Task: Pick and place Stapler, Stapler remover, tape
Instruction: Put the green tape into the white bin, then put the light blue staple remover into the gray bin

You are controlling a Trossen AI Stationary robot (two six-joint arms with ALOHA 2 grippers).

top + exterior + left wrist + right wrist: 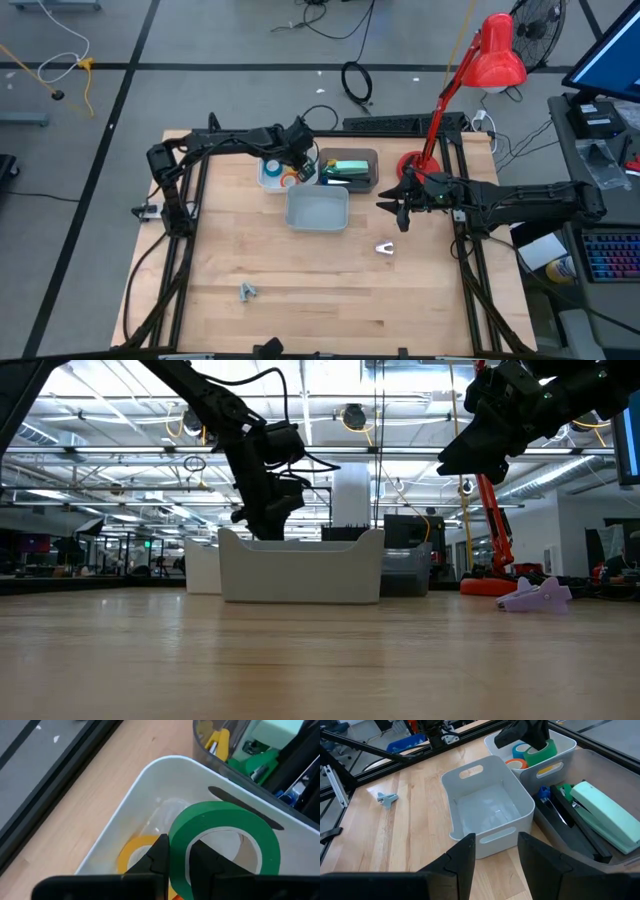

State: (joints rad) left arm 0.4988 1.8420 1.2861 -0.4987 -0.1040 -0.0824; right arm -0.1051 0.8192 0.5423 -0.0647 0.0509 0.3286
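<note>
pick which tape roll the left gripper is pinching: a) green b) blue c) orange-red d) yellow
a: in the left wrist view the left gripper has its fingers closed over the wall of the green tape roll, held above the white bin, while the yellow roll lies on the bin floor.

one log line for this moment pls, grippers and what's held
left gripper: shut on green tape roll, over white bin | right gripper: open, holding nothing, above table near grey bin | grey bin: nothing inside

The left pincer (177,862) partly hides the yellow tape (131,854).
</note>
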